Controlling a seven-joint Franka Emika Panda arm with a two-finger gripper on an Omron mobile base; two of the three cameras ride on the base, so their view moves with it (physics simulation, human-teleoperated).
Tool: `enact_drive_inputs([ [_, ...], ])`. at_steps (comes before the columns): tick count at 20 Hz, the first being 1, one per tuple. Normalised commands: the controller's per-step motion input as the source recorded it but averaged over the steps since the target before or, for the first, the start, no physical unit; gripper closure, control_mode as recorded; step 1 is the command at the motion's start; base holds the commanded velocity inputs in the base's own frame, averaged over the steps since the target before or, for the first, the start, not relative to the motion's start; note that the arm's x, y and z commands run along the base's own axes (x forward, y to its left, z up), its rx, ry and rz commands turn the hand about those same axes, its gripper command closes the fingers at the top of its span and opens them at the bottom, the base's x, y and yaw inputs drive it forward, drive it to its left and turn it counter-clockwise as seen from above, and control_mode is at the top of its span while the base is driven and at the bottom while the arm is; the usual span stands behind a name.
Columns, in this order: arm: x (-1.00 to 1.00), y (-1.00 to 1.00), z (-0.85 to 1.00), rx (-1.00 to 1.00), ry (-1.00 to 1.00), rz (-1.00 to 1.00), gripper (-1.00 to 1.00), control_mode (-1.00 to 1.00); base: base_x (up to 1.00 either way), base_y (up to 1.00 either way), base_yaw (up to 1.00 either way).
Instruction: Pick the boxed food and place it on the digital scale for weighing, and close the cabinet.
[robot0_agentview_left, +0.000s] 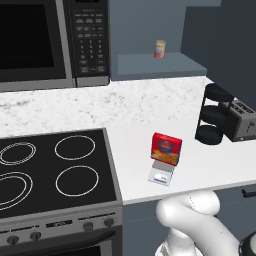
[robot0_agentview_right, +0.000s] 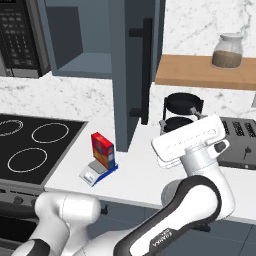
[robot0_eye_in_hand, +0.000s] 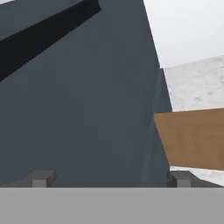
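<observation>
1. Boxed food (robot0_agentview_left: 166, 148) sits upright on the digital scale (robot0_agentview_left: 161, 174), near counter edge, right of stove (robot0_agentview_left: 55, 170).
2. Gripper (robot0_eye_in_hand: 109, 178) empty, fingers apart, facing the cabinet (robot0_agentview_right: 131, 65) door w/ black handle (robot0_agentview_right: 145, 70).
3. Door open.
4. Risk: wide arm swing clips the box, or a glancing push slides off the door.

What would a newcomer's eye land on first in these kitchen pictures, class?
Probably the red boxed food, standing upright on the digital scale on the white counter beside the stove. Next, the cabinet door hanging wide open above it, with the robot's open fingers facing the door in the hand view.
</observation>
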Motion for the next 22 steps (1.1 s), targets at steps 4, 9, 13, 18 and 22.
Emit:
enact_drive_inputs([
  [4, 0.01, 0.96, 0.43, -0.14, -0.01, 0.21, -1.0, -1.0, 0.0, 0.0, 0.0],
  [9, 0.03, 1.0, 0.55, -0.18, 0.0, 0.2, -1.0, -1.0, 0.0, 0.0, 0.0],
  [13, -0.09, 1.0, 0.99, -0.14, -0.01, 0.18, -1.0, -1.0, 0.0, 0.0, 0.0],
  [18, 0.2, 1.0, 0.45, -0.11, 0.0, 0.06, -1.0, -1.0, 0.0, 0.0, 0.0],
  [22, 0.79, 1.0, 0.02, -0.06, 0.0, 0.0, -1.0, -1.0, 0.0, 0.0, 0.0],
])
